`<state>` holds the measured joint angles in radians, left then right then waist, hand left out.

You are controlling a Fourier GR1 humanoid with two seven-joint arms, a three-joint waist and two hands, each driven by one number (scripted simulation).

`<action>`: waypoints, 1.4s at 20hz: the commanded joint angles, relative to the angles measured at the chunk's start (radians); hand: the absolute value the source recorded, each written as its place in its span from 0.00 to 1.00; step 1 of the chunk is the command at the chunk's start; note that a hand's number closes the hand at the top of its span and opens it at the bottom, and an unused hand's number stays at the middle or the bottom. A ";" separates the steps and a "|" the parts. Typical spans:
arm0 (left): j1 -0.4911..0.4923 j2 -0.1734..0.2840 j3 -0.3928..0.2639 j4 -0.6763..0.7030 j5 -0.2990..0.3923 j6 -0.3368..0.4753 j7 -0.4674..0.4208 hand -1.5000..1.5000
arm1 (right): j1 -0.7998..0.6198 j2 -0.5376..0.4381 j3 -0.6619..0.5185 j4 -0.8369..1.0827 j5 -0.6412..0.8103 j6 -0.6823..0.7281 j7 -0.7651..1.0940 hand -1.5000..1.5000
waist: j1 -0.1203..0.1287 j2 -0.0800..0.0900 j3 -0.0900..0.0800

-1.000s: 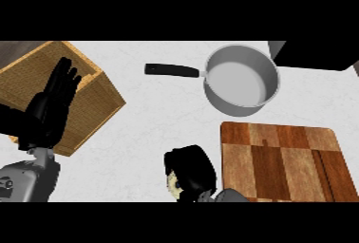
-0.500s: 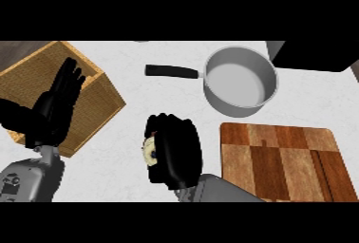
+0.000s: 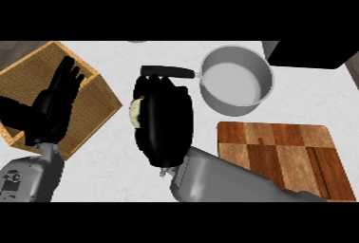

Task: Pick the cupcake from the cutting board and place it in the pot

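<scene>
My right hand (image 3: pixel 165 121) is curled round the cupcake (image 3: pixel 135 110), of which only a pale cream edge shows at the hand's left side. The hand hangs over the white counter, left of the wooden cutting board (image 3: pixel 280 154) and just below the pot's black handle (image 3: pixel 167 71). The grey pot (image 3: pixel 236 80) stands at the upper right of the hand, its inside bare. My left hand (image 3: pixel 52 107) rests open at the left, fingers up, over the wooden box.
An open wooden box (image 3: pixel 49 95) sits at the left edge. A black appliance (image 3: pixel 308 53) stands at the far right corner. White counter (image 3: pixel 105 166) lies between the box and the cutting board.
My right hand has carried the cupcake up and to the left, from beside the cutting board toward the pot's handle. The left hand has stayed put.
</scene>
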<state>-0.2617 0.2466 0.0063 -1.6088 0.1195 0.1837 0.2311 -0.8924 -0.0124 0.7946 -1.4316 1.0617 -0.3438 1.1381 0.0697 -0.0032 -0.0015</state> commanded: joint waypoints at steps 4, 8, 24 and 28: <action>0.018 0.011 0.041 0.032 0.015 -0.010 -0.038 0.50 | -0.119 0.012 -0.059 0.043 -0.025 -0.109 0.254 1.00 | -0.014 0.005 -0.001; 0.010 -0.004 0.035 0.038 0.015 -0.013 -0.052 0.50 | -0.138 0.012 -0.126 0.192 -0.034 -0.183 0.178 1.00 | -0.022 0.013 0.000; -0.011 -0.012 0.034 0.023 -0.007 0.006 -0.005 0.50 | -0.164 0.012 -0.240 0.752 0.105 -0.299 0.009 1.00 | -0.034 0.016 0.001; 0.034 -0.001 0.048 -0.037 -0.001 -0.005 0.005 0.50 | -0.182 0.012 -0.330 0.894 0.022 -0.368 -0.159 1.00 | -0.025 0.016 0.002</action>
<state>-0.2280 0.2461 0.0479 -1.6435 0.1182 0.1787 0.2217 -1.0485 -0.0061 0.5134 -0.6698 1.1326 -0.6339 1.0038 0.0353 0.0081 0.0016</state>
